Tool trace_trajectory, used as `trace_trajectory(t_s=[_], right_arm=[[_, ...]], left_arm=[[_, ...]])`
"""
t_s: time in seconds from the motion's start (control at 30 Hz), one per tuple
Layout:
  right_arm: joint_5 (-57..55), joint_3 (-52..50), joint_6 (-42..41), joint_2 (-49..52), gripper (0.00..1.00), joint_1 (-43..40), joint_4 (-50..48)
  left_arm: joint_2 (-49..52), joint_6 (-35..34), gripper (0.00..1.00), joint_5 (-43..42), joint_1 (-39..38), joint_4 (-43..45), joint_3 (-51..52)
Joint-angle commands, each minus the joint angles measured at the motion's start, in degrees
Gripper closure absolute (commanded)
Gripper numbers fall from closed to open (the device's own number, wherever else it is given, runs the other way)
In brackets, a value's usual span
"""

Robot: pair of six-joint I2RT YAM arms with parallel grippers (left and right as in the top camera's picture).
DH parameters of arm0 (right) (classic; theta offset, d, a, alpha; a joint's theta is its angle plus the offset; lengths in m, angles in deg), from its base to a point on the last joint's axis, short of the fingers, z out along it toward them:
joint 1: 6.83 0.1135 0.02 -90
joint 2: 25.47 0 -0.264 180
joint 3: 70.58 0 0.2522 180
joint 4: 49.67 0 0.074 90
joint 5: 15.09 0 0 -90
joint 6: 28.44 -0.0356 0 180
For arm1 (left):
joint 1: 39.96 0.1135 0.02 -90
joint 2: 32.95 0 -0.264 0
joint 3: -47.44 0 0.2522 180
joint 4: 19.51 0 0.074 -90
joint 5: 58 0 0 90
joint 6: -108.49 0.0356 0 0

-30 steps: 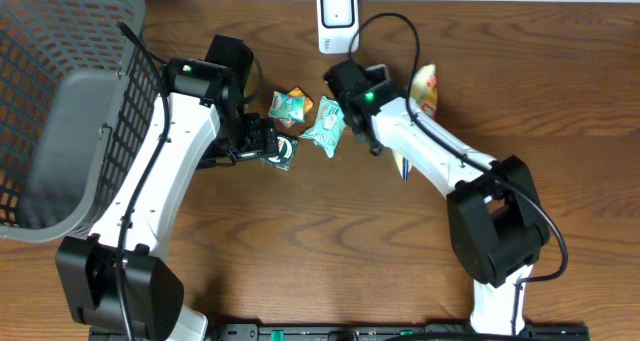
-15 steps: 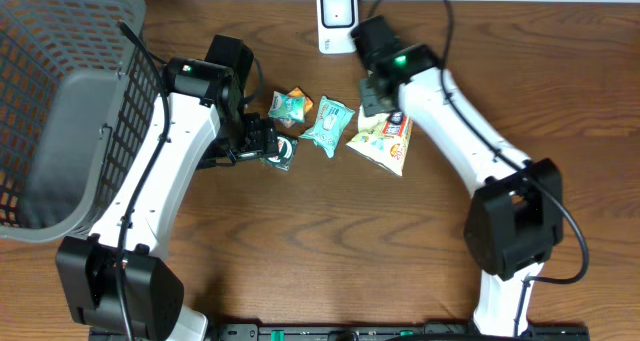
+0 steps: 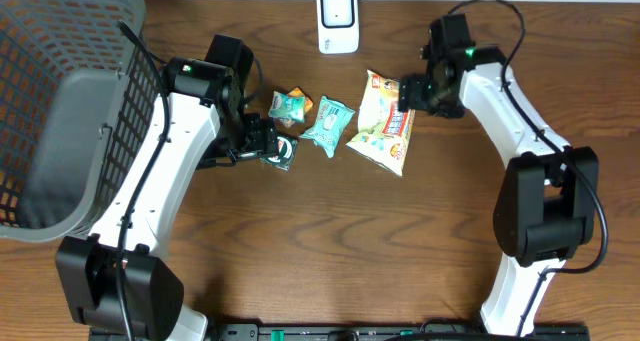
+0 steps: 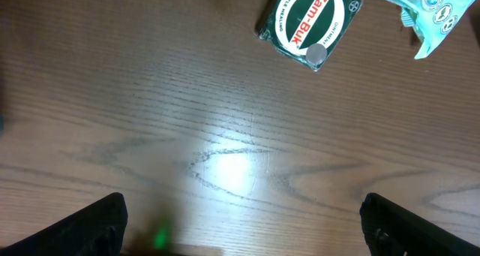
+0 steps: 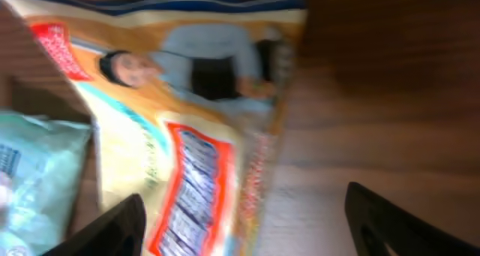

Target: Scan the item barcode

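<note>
Mock shop checkout: scanner (image 3: 338, 19), basket (image 3: 40, 71)

A green Zam-Buk tin (image 4: 309, 25) lies on the wooden table (image 4: 112, 98), just beside a teal packet (image 4: 426, 12) in the top corner. Below, the left hand (image 4: 255, 230) has its fingers spread wide, clear of both.

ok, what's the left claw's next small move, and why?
Probably keep the left claw still where it is: its jaws stand open and empty, and the right arm is the one at work.
</note>
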Motion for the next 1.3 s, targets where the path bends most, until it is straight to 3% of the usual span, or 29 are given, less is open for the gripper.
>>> trace_trajectory(t_s=[0.0, 0.2, 0.33, 0.37, 0.43, 0.5, 0.87, 1.0, 1.27], right_arm=[[8.66, -4.87, -0.04, 0.59, 0.26, 0.87, -4.2], [2.4, -11.41, -0.66, 0.61, 0.25, 4.26, -10.93], [-6.4, -13.55, -3.96, 0.61, 0.29, 5.77, -11.65], [-7.19, -13.62, -3.89, 0.61, 0.39, 6.12, -11.61], [-7.61, -13.62, -3.89, 0.61, 0.76, 6.73, -11.63], [-7.61, -13.42, -3.91, 0.59, 0.99, 7.28, -11.74], [-7.61, 1.6, -1.95, -3.52, 0.99, 7.89, -9.51], [-7.63, 3.48, 1.68, -3.5, 0.99, 8.98, -17.35], [-12.92, 3.45, 1.18, -1.09, 0.99, 11.96, -36.61]], left_arm=[[0.22, 0.37, 0.02, 0.11, 0.0, -0.37, -0.61], [0.22, 0.37, 0.02, 0.11, 0.0, -0.39, -0.61], [0.22, 0.37, 0.02, 0.11, 0.0, -0.37, -0.61], [0.22, 0.37, 0.02, 0.11, 0.0, -0.39, -0.61], [0.22, 0.37, 0.02, 0.11, 0.0, -0.39, -0.61], [0.22, 0.37, 0.02, 0.11, 0.0, -0.37, -0.61], [0.22, 0.37, 0.02, 0.11, 0.0, -0.39, -0.61], [0.22, 0.37, 0.02, 0.11, 0.0, -0.39, -0.61], [0.22, 0.37, 0.02, 0.11, 0.0, -0.37, -0.61]])
